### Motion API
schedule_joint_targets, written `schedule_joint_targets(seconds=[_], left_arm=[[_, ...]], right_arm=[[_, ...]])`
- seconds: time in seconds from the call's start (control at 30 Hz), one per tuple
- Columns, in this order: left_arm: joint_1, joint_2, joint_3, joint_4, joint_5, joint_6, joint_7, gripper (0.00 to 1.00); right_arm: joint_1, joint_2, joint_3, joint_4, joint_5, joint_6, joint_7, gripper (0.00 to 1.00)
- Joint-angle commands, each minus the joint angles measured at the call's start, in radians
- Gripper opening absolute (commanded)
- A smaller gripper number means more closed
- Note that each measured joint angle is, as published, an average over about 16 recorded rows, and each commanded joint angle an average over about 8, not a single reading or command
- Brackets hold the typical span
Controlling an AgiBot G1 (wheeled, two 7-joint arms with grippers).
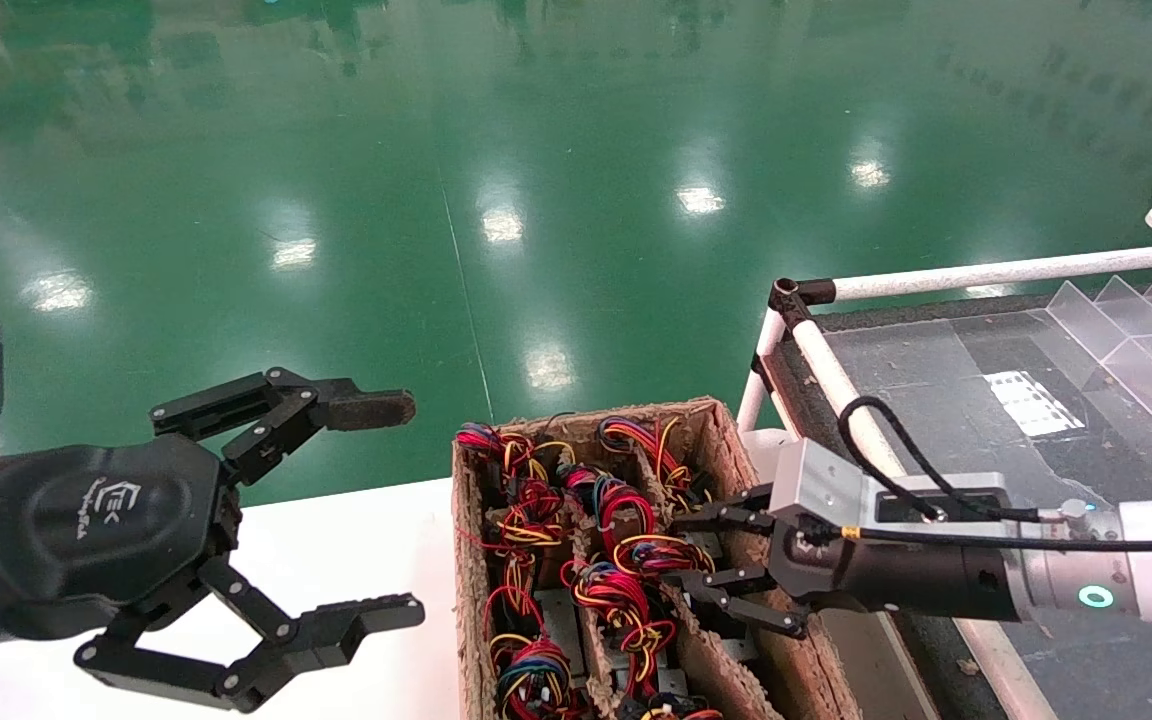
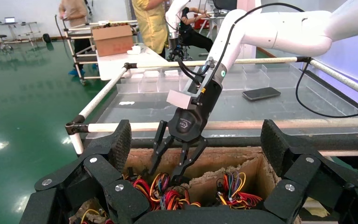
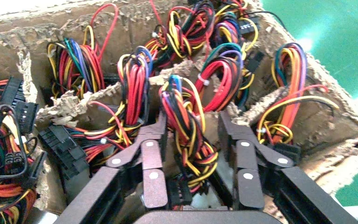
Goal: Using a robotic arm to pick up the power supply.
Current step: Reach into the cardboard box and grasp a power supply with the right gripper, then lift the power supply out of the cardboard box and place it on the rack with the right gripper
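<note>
Several power supplies stand in a divided cardboard box (image 1: 472, 560), each a grey metal body (image 1: 560, 618) under red, yellow, orange and black wires. The robotic arm's right gripper (image 1: 681, 550) reaches down into the box's right-hand row. Its fingers are open and straddle one power supply's wire bundle (image 3: 186, 126) without pressing on it. A pale bit of casing (image 3: 200, 201) shows below the bundle, between the jaws of the right gripper (image 3: 192, 126). In the left wrist view the right gripper (image 2: 168, 169) dips among the wires. My left gripper (image 1: 401, 508) hangs open left of the box, holding nothing.
The box sits on a white tabletop (image 1: 356, 560). To its right is a rack with white pipe rails (image 1: 1006, 270) and clear plastic dividers (image 1: 1136, 340). A dark phone (image 2: 261, 93) lies on that rack. People stand in the background beyond it. Green floor lies ahead.
</note>
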Motion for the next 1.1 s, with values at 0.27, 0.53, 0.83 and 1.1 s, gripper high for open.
schedule_joint_targets(seconds=[0.27,0.53,0.83,1.1], left_arm=[[0.0,0.0,0.0,0.0,0.0,0.0,0.0,1.0],[0.0,0.0,0.0,0.0,0.0,0.0,0.0,1.0],[0.0,0.0,0.0,0.0,0.0,0.0,0.0,1.0],[0.0,0.0,0.0,0.0,0.0,0.0,0.0,1.0]], right_arm=[[-0.007,-0.013,-0.002,-0.009,0.003,0.0,-0.024,0.0],[-0.013,-0.01,0.005,-0.008,0.014,0.003,-0.022,0.0],[-0.026,0.0,0.029,-0.004,0.051,0.015,-0.025,0.0],[-0.031,0.036,0.087,0.019,0.13,0.024,-0.031,0.0]])
